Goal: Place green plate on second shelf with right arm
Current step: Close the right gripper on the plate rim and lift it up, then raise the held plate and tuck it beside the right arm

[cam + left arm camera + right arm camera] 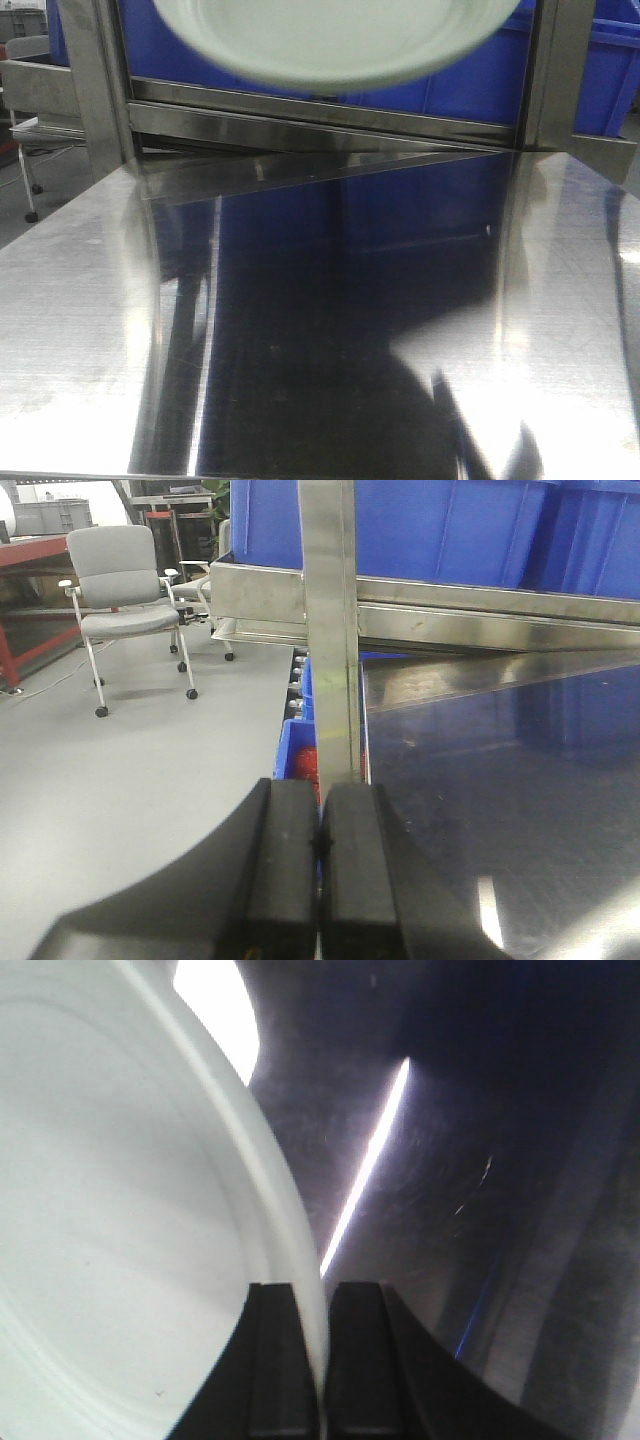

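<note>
The green plate (335, 40) is a pale sage, round, shallow plate held in the air at the top of the front view, above the steel shelf surface (320, 320). In the right wrist view the plate (120, 1210) fills the left half, and my right gripper (318, 1360) is shut on its rim, one finger inside the rim and one outside. The right arm itself does not show in the front view. My left gripper (320, 860) is shut and empty, at the left edge of the steel surface, in front of a steel upright post (330, 630).
Steel uprights (95, 90) and a crossbar (330, 115) frame the back, with blue bins (470, 90) behind. In the left wrist view a grey office chair (125, 590) stands on the floor to the left, and more blue bins (450, 530) sit behind the rail.
</note>
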You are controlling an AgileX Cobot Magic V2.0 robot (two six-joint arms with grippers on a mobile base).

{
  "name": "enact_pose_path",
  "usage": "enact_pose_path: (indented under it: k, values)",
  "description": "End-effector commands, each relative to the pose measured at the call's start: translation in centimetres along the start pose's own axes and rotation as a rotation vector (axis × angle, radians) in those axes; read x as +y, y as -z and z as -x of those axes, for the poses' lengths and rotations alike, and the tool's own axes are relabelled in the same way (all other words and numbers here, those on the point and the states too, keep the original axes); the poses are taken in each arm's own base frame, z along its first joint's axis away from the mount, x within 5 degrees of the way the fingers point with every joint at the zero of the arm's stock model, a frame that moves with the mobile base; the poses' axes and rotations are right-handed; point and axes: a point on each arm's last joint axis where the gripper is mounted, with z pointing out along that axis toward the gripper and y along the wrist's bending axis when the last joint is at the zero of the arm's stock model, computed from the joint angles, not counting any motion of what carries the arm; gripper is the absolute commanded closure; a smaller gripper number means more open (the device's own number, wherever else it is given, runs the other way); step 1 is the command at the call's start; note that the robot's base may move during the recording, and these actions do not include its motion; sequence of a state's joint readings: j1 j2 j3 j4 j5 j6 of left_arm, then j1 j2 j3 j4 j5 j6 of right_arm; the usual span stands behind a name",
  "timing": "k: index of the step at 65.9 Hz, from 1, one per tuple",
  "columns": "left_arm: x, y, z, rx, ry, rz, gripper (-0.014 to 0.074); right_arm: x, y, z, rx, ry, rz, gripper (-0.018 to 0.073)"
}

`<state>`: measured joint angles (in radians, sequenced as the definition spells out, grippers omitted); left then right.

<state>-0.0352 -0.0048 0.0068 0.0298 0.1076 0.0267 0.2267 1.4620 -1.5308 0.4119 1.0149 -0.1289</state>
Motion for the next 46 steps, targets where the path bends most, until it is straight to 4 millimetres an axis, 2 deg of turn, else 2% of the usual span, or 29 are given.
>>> enact_pose_path:
  k: [1,6,20,32,46]
  values:
    - [-0.1,0.0,-0.6,-0.059,0.017,-0.003,0.0466,1.9,5.5,0.6,-0.2,0.051,0.007,0.0503]
    - [-0.1,0.0,-0.6,-0.059,0.017,-0.003,0.0466,2.9,9.1,-0.2,-0.282,0.095,-0.012,0.0503]
    - [-0.1,0.0,-0.6,-0.059,0.017,-0.003,0.0466,4.4,16.4,-2.8,-0.455,0.201,-0.106,0.0503]
    - [-0.1,0.0,-0.6,-0.059,0.017,-0.003,0.0466,4.6,21.8,-5.5,-0.594,0.283,-0.274,0.0503]
    - [-0.1,0.0,-0.6,-0.059,0.017,-0.003,0.0466,4.2,27.0,-9.7,-0.698,0.232,-0.46,0.0503]
